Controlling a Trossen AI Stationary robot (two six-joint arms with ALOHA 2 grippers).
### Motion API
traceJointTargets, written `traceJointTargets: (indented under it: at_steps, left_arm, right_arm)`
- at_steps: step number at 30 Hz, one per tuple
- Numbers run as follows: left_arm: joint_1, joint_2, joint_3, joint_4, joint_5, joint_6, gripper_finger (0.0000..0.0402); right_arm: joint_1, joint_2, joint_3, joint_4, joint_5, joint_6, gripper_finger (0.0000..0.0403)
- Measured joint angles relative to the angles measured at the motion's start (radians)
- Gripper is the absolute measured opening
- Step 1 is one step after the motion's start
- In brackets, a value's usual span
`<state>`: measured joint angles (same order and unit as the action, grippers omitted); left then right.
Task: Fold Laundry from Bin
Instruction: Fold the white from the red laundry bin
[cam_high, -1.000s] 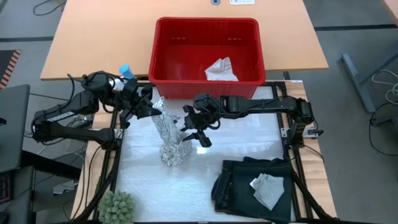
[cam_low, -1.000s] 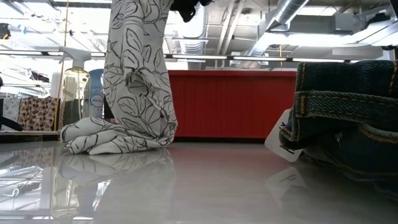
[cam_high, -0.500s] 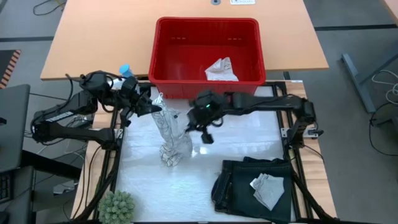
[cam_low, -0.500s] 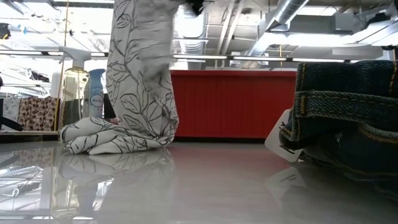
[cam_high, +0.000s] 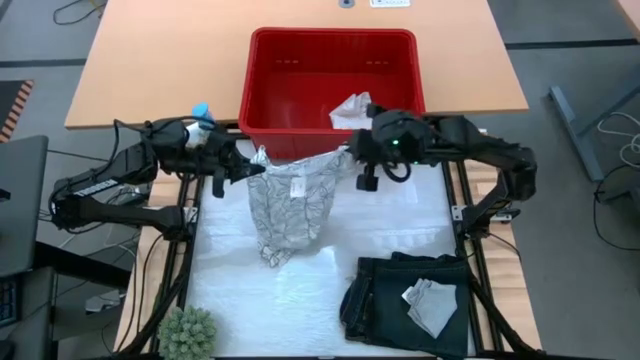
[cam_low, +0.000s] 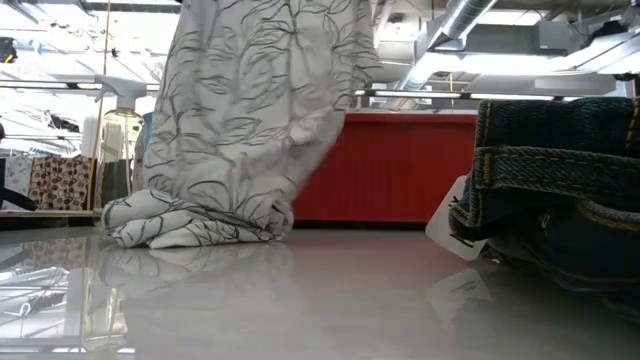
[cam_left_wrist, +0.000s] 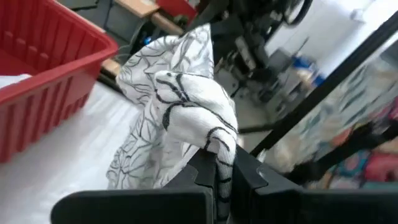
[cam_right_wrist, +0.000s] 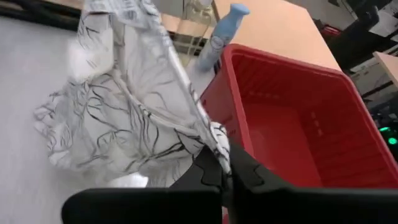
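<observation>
Left gripper (cam_high: 243, 170) pinched tight on one top corner of the leaf-patterned cloth (cam_high: 287, 200), just in front of the bin's near-left corner; left wrist view shows the fabric bunched between the closed fingers (cam_left_wrist: 205, 171). Right gripper (cam_high: 352, 155) clamped on the other top corner, close against the near wall of the red bin (cam_high: 268, 90); right wrist view shows the cloth edge caught between its fingers (cam_right_wrist: 205, 168). Cloth hangs stretched between the two grippers, upper edge roughly level, a small white tag near the top. Lower end is crumpled in a pile on the white table (cam_high: 390, 225); low view shows the pile (cam_low: 190, 222) touching the surface with the rest raised above it.

Small whitish cloth (cam_high: 352, 110) lies inside the bin, toward its near-right side. Dark garment (cam_high: 385, 295) sits folded at the table's front right, well apart from the grippers, with a small folded grey-white cloth (cam_high: 430, 303) on top of it. Blue-capped bottle (cam_high: 201, 115) stands beside the bin's left side, near the left arm. Green plant (cam_high: 188, 333) at the front-left table corner.
</observation>
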<state>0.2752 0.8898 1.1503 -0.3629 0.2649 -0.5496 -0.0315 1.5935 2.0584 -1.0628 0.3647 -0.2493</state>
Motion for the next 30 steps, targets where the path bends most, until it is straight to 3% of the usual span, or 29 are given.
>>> traceJointTargets:
  at_steps: [9, 15, 17, 20, 25, 28, 30]
  left_arm:
    - [-0.106, 0.012, 0.0, 0.182, 0.016, -0.312, 0.0]
    - [-0.278, 0.011, 0.0, 0.5, 0.017, -0.537, 0.0]
    - [-0.352, 0.013, 0.0, 0.615, -0.012, -0.587, 0.0]
    - [-0.468, 0.014, 0.0, 0.716, -0.14, -0.609, 0.0]
    - [-0.593, 0.016, 0.0, 0.582, -0.364, -0.625, 0.0]
    - [-0.58, 0.015, 0.0, 0.386, -0.471, -0.657, 0.0]
    - [-0.536, 0.012, 0.0, 0.235, -0.521, -0.635, 0.0]
  right_arm:
    - [0.118, -0.041, 0.105, -0.007, 0.03, 0.02, 0.0021]
    - [0.273, -0.036, 0.209, -0.022, 0.019, 0.021, 0.0021]
    - [0.335, -0.036, 0.244, -0.015, 0.019, 0.038, 0.0021]
    - [0.428, -0.035, 0.28, 0.038, 0.027, 0.047, 0.0021]
    - [0.537, -0.033, 0.295, 0.115, 0.069, 0.018, 0.0021]
    - [0.529, -0.033, 0.294, 0.022, 0.211, 0.03, 0.0021]
    - [0.472, -0.027, 0.294, -0.06, 0.249, 0.081, 0.0021]
